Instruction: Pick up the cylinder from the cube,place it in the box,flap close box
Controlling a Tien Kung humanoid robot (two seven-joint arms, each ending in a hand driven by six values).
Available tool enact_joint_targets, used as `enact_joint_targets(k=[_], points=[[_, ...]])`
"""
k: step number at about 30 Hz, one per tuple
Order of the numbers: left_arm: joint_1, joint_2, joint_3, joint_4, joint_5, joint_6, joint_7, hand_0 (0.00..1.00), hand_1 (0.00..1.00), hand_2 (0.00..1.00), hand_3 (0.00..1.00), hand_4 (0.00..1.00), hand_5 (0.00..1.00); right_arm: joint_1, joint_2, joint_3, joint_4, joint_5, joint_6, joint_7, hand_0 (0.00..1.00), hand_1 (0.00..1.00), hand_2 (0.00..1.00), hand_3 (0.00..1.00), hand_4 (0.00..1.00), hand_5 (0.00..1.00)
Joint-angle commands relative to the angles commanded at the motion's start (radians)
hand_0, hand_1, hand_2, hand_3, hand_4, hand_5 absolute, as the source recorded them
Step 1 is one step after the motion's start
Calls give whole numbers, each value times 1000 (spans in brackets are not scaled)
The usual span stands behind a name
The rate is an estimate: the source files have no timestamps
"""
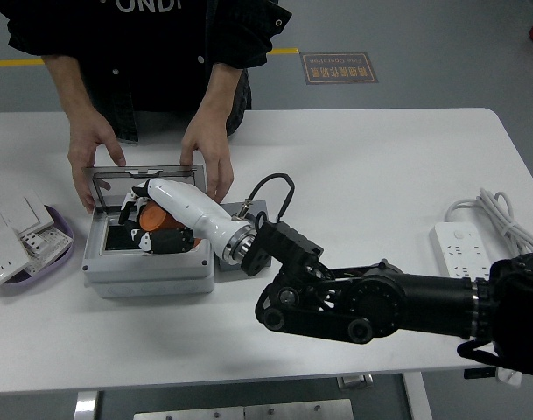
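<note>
Right hand (152, 229): fingers curled around orange cylinder (157, 221), above open grey box (148, 273). Person's hands (206, 157) steady raised lid (143, 175). Power strip (463, 253) at table's right.

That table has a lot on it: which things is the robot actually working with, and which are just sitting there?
In use:
- orange cylinder, held in the right hand
- grey box, lid steadied open by a person's hands
- dark cube, mostly hidden behind the arm

Lying about:
- power strip
- wall switches on a purple dish
</note>
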Motion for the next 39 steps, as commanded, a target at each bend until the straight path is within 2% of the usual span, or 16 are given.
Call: enact_joint_targets(k=[3,4,6,9,10,15,16,18,21,22,33,34,39], points=[[-2,1,2,-1,-1,-1,0,599,623,615,636,712,216,8,0,-13,-12,-4,-11,-48,295,348,310,229,2,2],[-3,1,4,-1,-2,-1,1,599,623,616,636,712,215,10,0,-18,-16,0,-18,-58,337,379,354,250,2,2],[-3,1,8,0,-5,-1,1,599,623,616,636,712,215,11,0,-25,-19,6,-27,-66,337,379,354,250,2,2],[-3,2,14,1,-10,0,1,599,623,616,636,712,215,10,0,-33,-20,29,-39,-63,337,379,354,250,2,2],[-3,2,16,1,-11,0,1,599,623,616,635,712,215,11,0,-36,-20,39,-43,-57,359,423,431,302,2,2],[-4,3,20,2,-14,0,1,599,623,616,635,712,215,13,0,-42,-17,57,-54,-42,359,423,431,302,2,2],[-5,3,20,2,-14,0,1,599,624,616,635,711,214,15,0,-42,-16,54,-53,-44,423,508,512,406,2,2],[-5,3,20,2,-14,0,1,599,624,616,635,711,214,17,0,-43,-15,43,-48,-49,423,508,512,406,2,2],[-7,4,22,1,-15,0,0,599,624,616,635,711,214,23,0,-43,-10,-2,-26,-78,423,508,512,406,2,2],[-7,4,23,2,-15,0,0,599,623,615,634,707,204,25,0,-42,-7,-18,-16,-91,515,545,557,486,2,2],[-9,4,36,1,-21,0,1,599,623,614,633,704,198,48,0,-54,33,-260,124,-240,532,551,557,498,2,2],[-9,4,37,1,-22,0,1,599,623,614,633,702,193,49,0,-54,35,-273,129,-247,504,544,542,495,2,2],[-12,3,45,1,-23,0,2,599,623,614,633,702,193,55,0,-54,36,-304,137,-263,504,544,542,495,2,2]])
